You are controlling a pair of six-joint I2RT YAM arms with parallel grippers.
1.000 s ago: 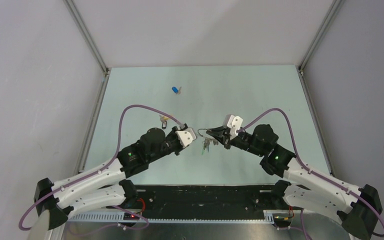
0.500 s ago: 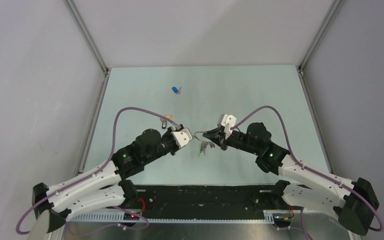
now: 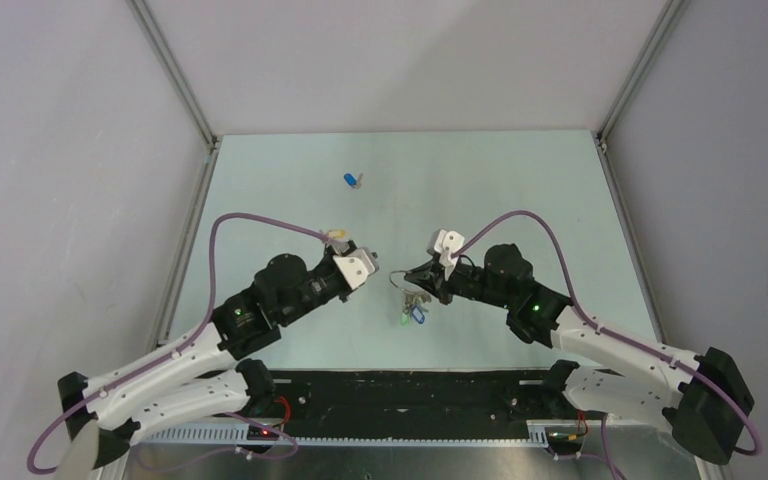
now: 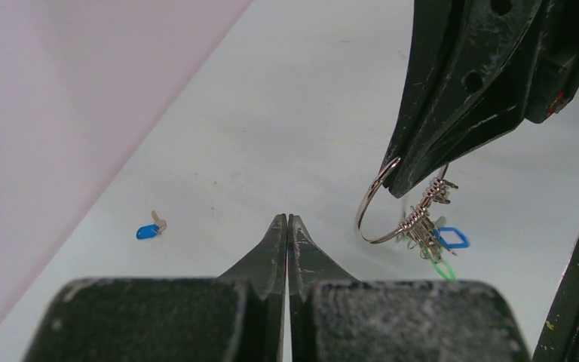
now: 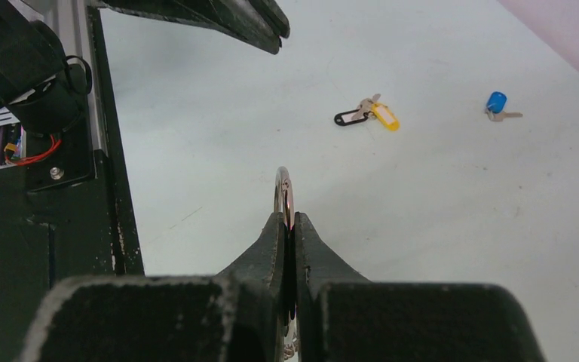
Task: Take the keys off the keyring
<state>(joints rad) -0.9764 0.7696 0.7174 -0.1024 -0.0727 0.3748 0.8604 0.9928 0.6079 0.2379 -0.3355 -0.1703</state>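
My right gripper (image 3: 422,272) is shut on the keyring (image 3: 398,276), a thin silver ring that it holds above the table. The ring sticks up edge-on between its fingertips in the right wrist view (image 5: 284,194). The keys (image 3: 412,311), a bunch with blue and green heads, hang from the ring's small loops and also show in the left wrist view (image 4: 436,240). My left gripper (image 3: 368,264) is shut and empty, a short way left of the ring and not touching it (image 4: 287,219). One loose blue-headed key (image 3: 351,180) lies far back on the table.
A small yellow-and-black tagged piece (image 3: 336,236) lies on the table just behind my left gripper; it shows in the right wrist view (image 5: 373,115). Metal frame rails (image 3: 185,230) run along the table's left and right sides.
My left gripper has drawn back to the left, away from the ring. My right gripper has moved down with the ring, and the key bunch now hangs lower.
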